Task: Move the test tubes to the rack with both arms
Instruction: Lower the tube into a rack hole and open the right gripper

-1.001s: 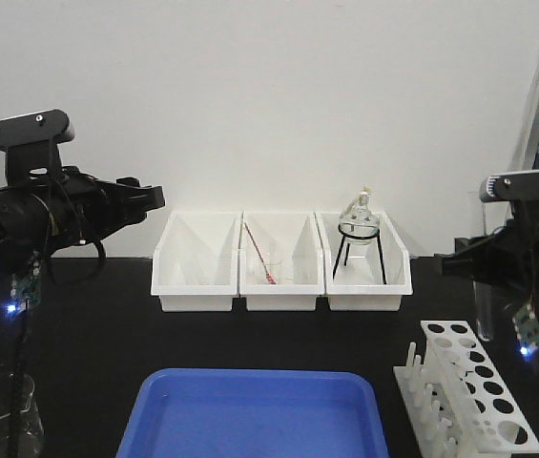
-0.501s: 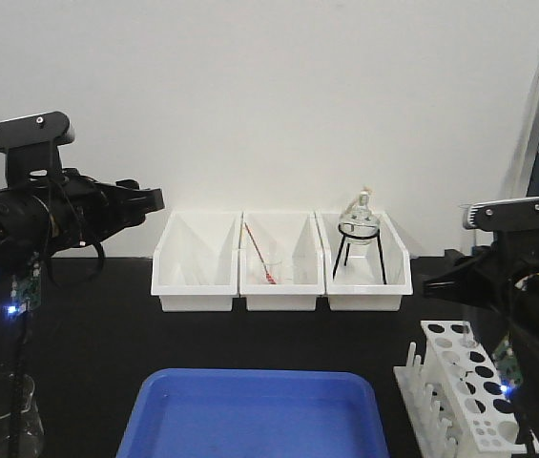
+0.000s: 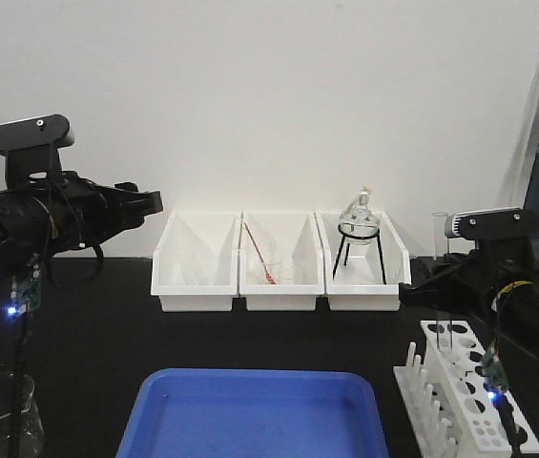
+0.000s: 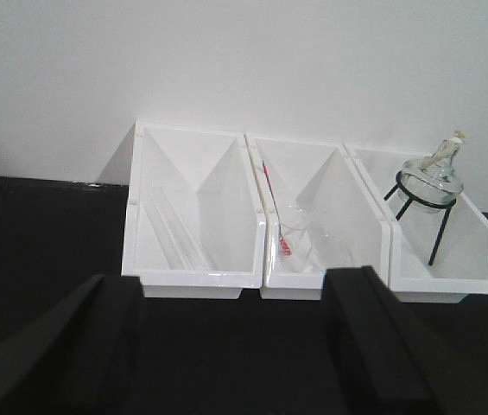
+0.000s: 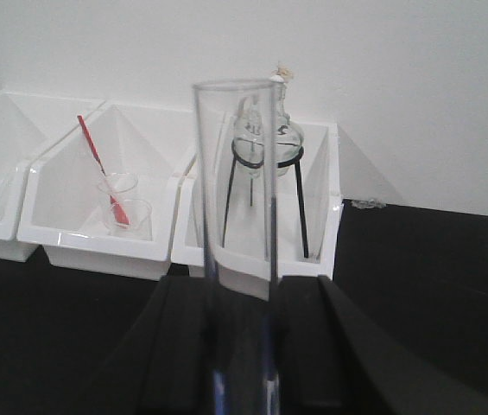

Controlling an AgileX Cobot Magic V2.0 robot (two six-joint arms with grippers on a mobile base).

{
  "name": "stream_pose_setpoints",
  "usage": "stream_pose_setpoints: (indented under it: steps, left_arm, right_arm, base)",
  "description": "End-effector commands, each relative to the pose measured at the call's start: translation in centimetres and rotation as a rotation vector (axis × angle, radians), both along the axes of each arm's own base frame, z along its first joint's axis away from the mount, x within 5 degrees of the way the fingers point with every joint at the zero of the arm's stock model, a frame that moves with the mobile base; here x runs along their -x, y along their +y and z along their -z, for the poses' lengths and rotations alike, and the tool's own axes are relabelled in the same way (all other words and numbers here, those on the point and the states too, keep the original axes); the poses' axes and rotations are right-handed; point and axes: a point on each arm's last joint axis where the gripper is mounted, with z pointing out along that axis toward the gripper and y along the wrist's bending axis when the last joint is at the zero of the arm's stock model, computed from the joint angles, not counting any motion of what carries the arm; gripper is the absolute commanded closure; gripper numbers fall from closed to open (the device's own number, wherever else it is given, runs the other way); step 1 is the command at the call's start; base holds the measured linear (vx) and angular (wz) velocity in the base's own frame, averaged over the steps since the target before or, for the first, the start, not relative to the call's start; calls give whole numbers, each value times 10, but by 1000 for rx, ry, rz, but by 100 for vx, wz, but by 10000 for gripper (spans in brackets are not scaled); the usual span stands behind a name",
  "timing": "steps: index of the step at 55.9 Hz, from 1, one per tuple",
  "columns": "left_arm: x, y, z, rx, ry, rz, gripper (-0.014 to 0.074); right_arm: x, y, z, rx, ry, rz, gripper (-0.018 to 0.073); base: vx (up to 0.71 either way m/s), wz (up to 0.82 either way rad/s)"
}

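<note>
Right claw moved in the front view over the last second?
Yes. The right claw, shut on the slender clear glass test tube, shifted down and image-left: from right of the small white plastic rack's far end to over that end.

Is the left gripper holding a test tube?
No, the left gripper is open with nothing between its fingers, facing the white bins.

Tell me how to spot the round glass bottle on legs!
Find the three white bins along the white wall and go to the rightmost bin. The round glass flask stands inside it. It alone sits on a black tripod; the middle bin holds small glass cups and a red stick.
</note>
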Motion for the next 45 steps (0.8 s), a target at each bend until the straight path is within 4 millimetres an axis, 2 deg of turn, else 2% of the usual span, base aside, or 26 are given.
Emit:
stream_pose_setpoints:
  steps: [1, 8, 13, 23, 33, 45]
  left_arm:
    - [9, 0, -31, 41, -116, 33, 43]
    - [9, 0, -31, 41, -116, 33, 43]
    - [9, 0, -31, 41, -116, 33, 43]
    - [9, 0, -31, 41, -116, 33, 43]
    - [9, 0, -31, 41, -116, 33, 43]
    - [9, 0, -31, 41, -116, 33, 43]
  right_arm:
    - [2, -8, -35, -28, -162, 22, 571]
    - [2, -29, -37, -86, -222, 99, 571]
    - [11, -39, -28, -111, -284, 135, 571]
    - [24, -38, -8, -127, -306, 131, 571]
    - [24, -35, -8, -139, -307, 101, 571]
    - [15, -31, 6, -135, -355, 50, 571]
  base:
    - [0, 0]
    - [0, 0]
    - [0, 0]
    - [0, 0]
    - [0, 0]
    - [0, 0]
